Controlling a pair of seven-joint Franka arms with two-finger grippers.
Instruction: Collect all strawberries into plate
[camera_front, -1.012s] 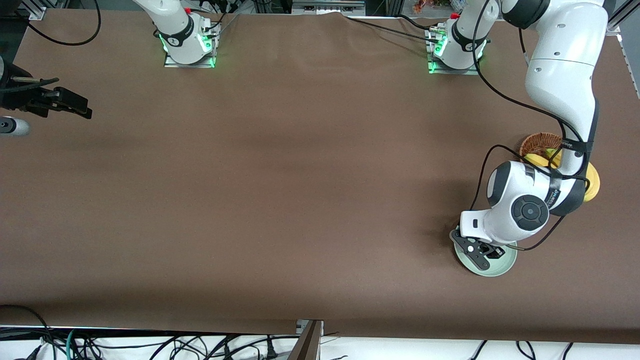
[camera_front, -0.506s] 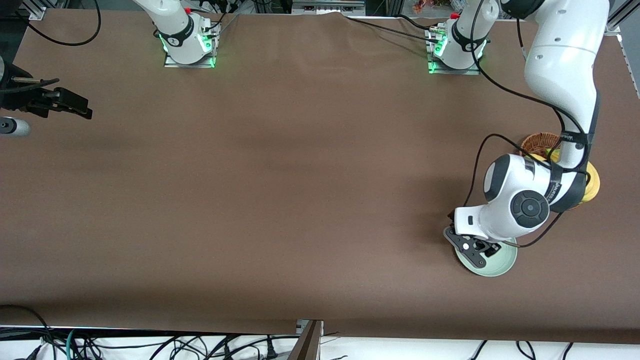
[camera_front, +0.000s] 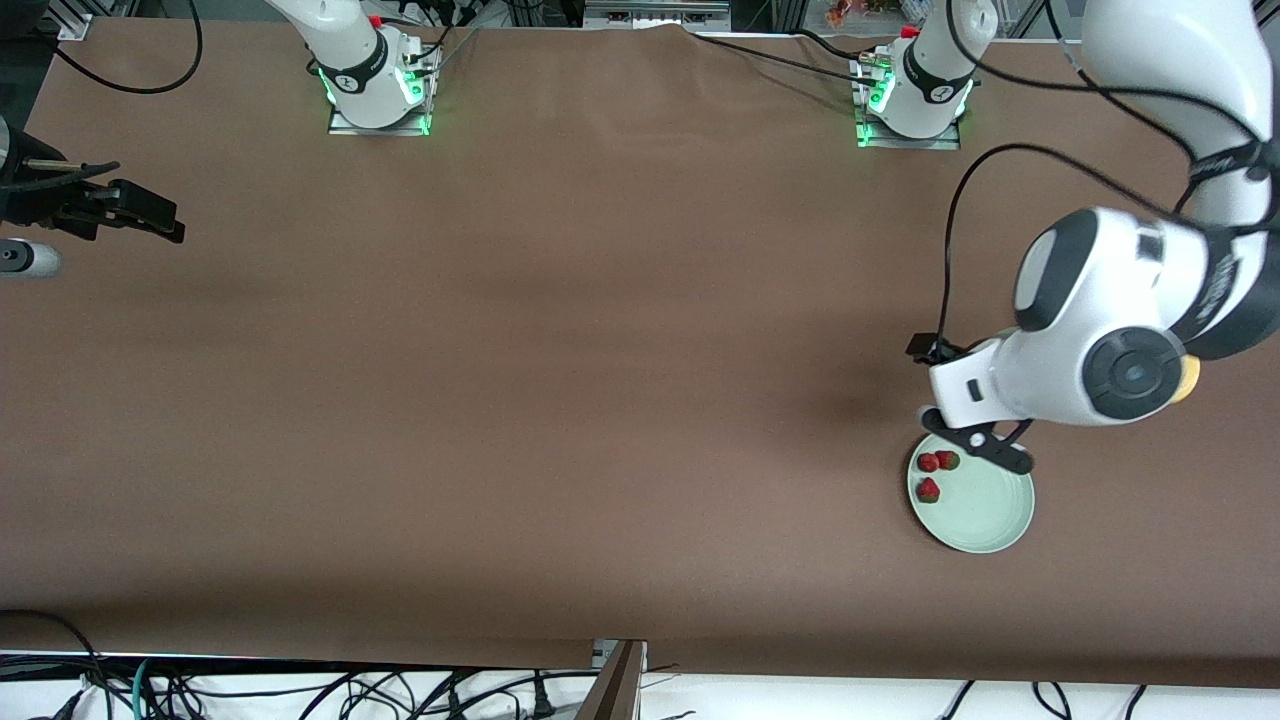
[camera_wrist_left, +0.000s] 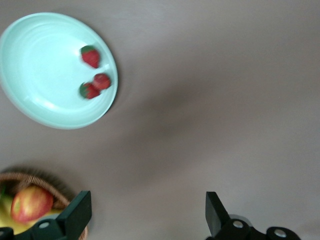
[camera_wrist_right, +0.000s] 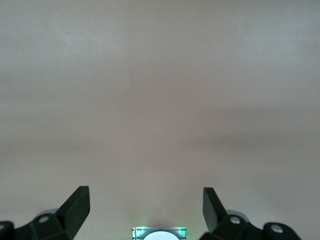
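Three strawberries (camera_front: 937, 471) lie in the plate (camera_front: 985, 520). Two sit touching each other near the rim; the third (camera_front: 929, 490) lies just beside them, apart from the pair and nearer the front camera. All three rest on the part of the plate toward the right arm's end of the worktop (camera_front: 560, 380); the rest of the plate shows bare mint-green.

My left hand hangs in the air over bare worktop beside the plate, on the side of the plate closest to the robot bases. Its fingers (camera_wrist_left: 75, 214) are spread wide and hold nothing. From my left wrist camera the plate (camera_wrist_left: 35, 95) and the berries (camera_wrist_left: 92, 72) sit well clear of the fingertips, with bare brown surface directly under the hand.

A brown wicker basket (camera_wrist_left: 15, 179) stands near the plate, partly hidden by one finger in the wrist view. In it I see a red apple (camera_wrist_left: 31, 204) and something yellow, which I cannot identify.

My right hand (camera_front: 120, 212) waits at the right arm's end of the worktop, well apart from the plate. Its fingers (camera_wrist_right: 76, 206) are spread wide and empty, with only bare worktop below them.
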